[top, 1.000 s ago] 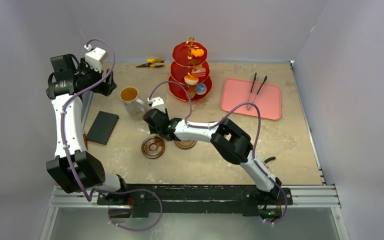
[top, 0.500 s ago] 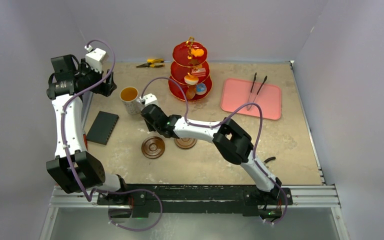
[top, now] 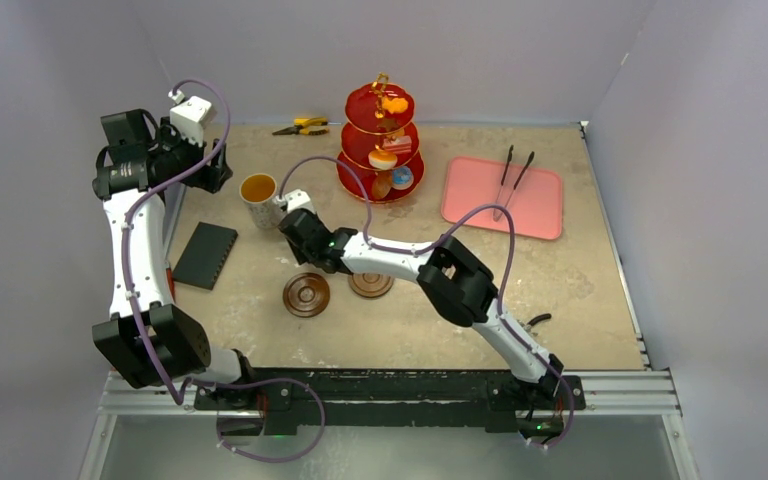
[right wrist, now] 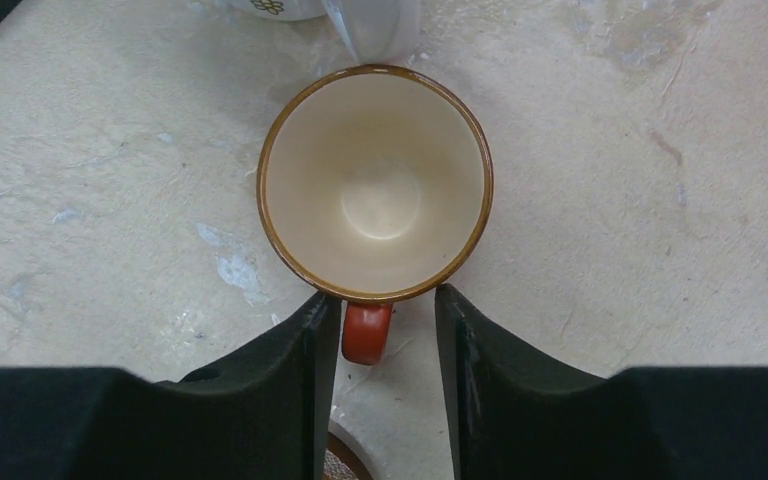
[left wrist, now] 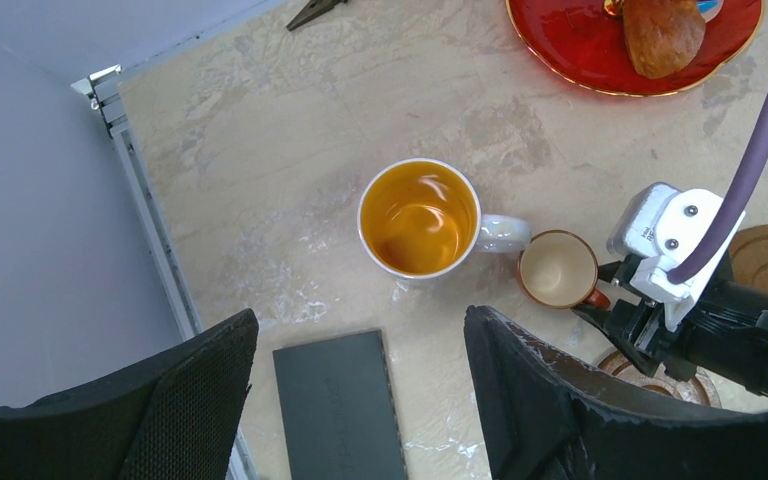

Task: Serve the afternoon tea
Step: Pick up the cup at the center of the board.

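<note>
**teafan:** Since the small brown cup (right wrist: pixel 375 185) is empty, why hover over it?

**me:** Lining up on its handle. My right fingers (right wrist: pixel 280 390) straddle it part-open, with a gap on one side, so no pinch yet. It looks parked on the tabletop (right wrist: pixel 610 200) beside the white mug (left wrist: pixel 419 217), probably for pouring. My left fingers (left wrist: pixel 560 400) hang wide, holding nothing.

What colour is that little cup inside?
The small cup is cream inside, brown-rimmed; clearest in the right wrist view.

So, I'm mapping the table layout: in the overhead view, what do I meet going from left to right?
Black ridged pad → white mug → left brown saucer → red tiered stand → pink tray.
</note>
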### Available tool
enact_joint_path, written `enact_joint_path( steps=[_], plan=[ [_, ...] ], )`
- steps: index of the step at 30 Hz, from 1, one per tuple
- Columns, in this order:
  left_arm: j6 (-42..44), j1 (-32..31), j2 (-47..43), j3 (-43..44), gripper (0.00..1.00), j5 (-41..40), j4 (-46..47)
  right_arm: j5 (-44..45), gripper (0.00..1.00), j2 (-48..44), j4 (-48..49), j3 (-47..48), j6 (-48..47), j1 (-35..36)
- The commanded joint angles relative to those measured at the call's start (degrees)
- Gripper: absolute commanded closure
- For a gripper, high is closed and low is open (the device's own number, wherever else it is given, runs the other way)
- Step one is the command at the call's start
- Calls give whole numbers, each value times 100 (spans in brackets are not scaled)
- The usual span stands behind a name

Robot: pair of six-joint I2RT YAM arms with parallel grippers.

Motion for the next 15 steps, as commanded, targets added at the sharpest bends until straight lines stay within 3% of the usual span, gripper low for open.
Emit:
enact_joint_path(
  steps=[1,6,9,15],
  plan=[
    [55,37,-178,50,26,27,145,169,60,-363,404,-235,93,-37],
    [45,43,-178,47,26,41,139,213,76,-375,540,-167,69,-37],
    [66,39,-186,49,26,42,124,264,100,-477,607,-259,22,-37],
    [81,40,-195,13,26,48,125,442,100,-1164,1136,-1095,-292,-52]
  ],
)
